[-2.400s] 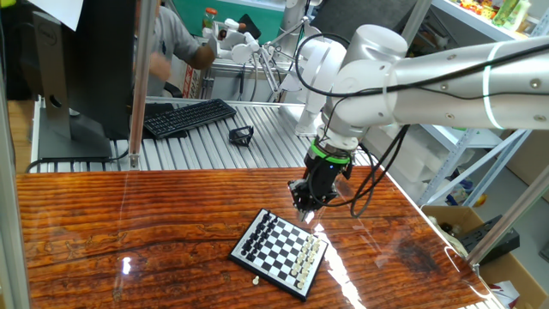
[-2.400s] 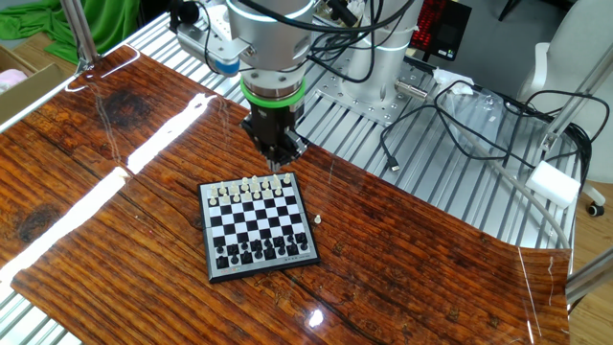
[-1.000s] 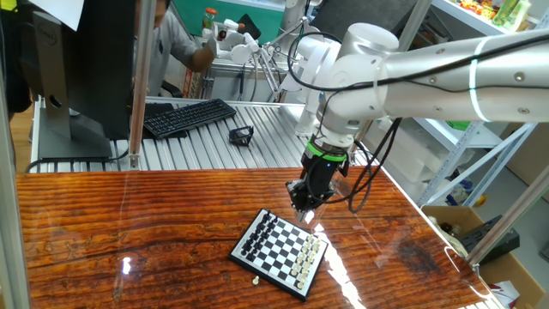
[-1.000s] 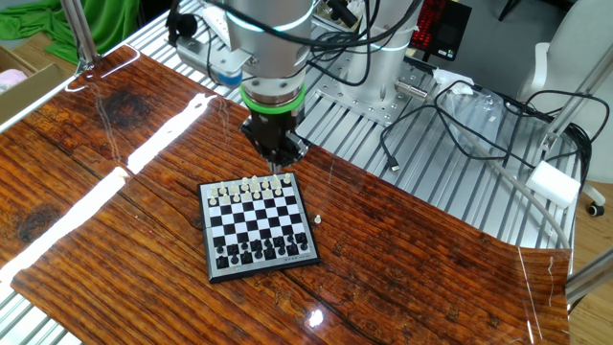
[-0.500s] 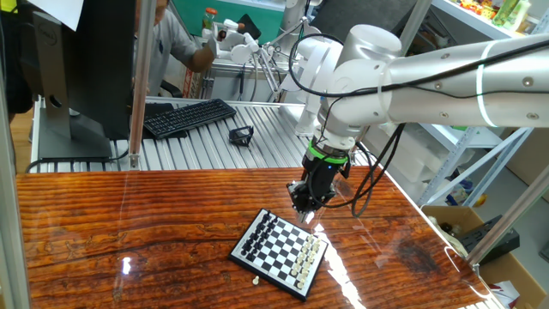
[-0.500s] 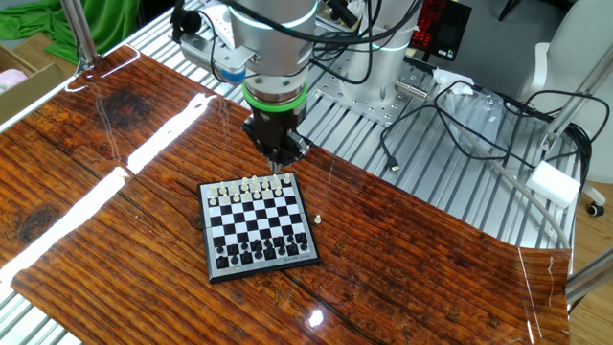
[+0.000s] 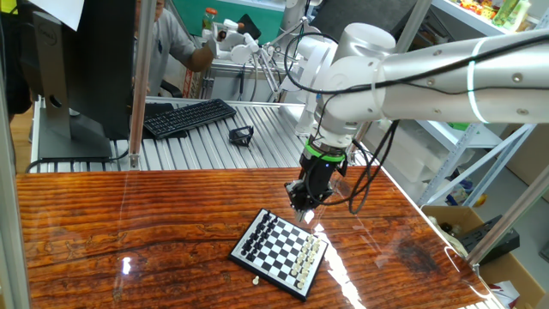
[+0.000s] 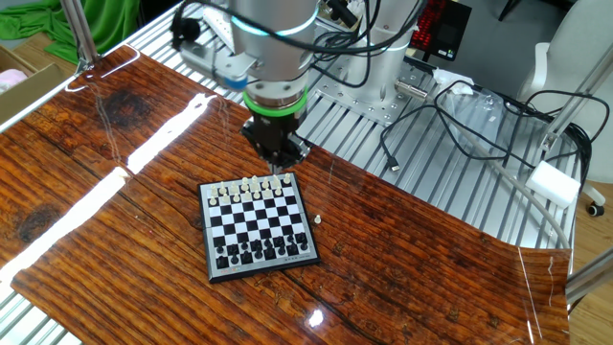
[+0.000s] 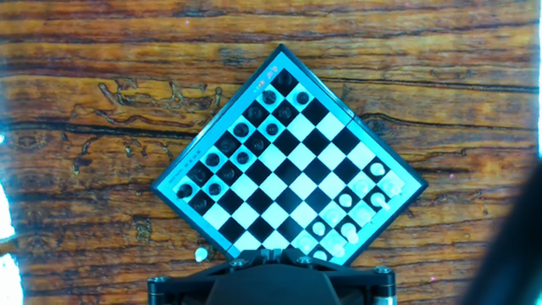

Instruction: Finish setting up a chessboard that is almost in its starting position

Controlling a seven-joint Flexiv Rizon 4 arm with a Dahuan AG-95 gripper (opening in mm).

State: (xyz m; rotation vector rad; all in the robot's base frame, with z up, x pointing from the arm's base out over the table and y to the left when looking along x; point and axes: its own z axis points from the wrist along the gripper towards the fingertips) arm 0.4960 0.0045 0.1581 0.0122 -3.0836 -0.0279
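Chessboard [image 8: 257,229] lies flat on my wooden table [image 8: 115,220], one cream piece [image 8: 317,219] off its right edge, gripper [image 8: 277,164] hovering beyond the far edge, whether open I cannot tell.

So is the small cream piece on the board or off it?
Off: the cream piece lies on the wooden table beside the chessboard.

My arm [image 7: 429,77] is glossy white, ringed by a green band [image 7: 325,151], black cables looping off my dark wrist.
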